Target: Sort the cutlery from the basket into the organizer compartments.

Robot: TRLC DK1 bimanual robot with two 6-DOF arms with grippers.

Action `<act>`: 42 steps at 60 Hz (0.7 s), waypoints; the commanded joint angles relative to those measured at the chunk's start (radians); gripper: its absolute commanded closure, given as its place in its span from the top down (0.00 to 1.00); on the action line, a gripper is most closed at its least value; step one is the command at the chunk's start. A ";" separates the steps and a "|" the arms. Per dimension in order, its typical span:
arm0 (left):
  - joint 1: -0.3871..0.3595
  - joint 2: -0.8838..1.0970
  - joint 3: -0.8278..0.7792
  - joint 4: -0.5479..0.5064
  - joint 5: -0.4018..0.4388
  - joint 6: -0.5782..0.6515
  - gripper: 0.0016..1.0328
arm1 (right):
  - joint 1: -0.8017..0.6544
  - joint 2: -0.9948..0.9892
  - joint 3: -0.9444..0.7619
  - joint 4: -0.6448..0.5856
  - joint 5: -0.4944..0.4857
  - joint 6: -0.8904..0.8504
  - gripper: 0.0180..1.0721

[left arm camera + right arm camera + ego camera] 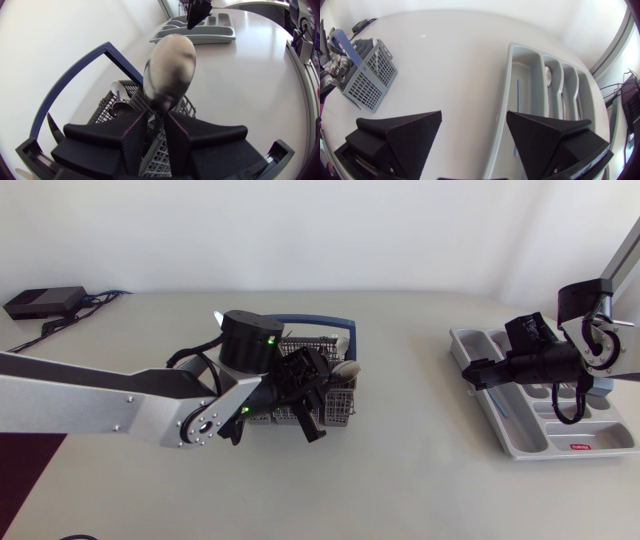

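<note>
The grey cutlery basket (338,408) with a blue handle (75,75) stands mid-table. My left gripper (312,392) is just above it, shut on the neck of a metal spoon (169,65) whose bowl sticks up ahead of the fingers (134,140). More cutlery (117,95) stands in the basket beside it. At the right lies the grey organizer (535,442). My right gripper (472,373) hovers open and empty over the organizer's (530,65) near left edge. A spoon (548,75) and a blue piece (517,97) lie in separate compartments.
A black box (42,302) with cables sits at the back left corner. Bare tabletop (410,400) separates the basket from the organizer. My right gripper (197,12) shows beyond the spoon, above the organizer (200,35).
</note>
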 commanded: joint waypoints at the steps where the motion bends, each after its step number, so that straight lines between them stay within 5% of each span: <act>1: 0.002 0.023 0.033 0.014 0.009 0.014 0.15 | 0.010 -0.013 -0.030 -0.003 0.003 0.017 0.88; 42: -0.001 -0.020 0.025 0.017 0.009 -0.012 0.03 | 0.051 -0.047 -0.050 -0.003 0.017 0.017 0.88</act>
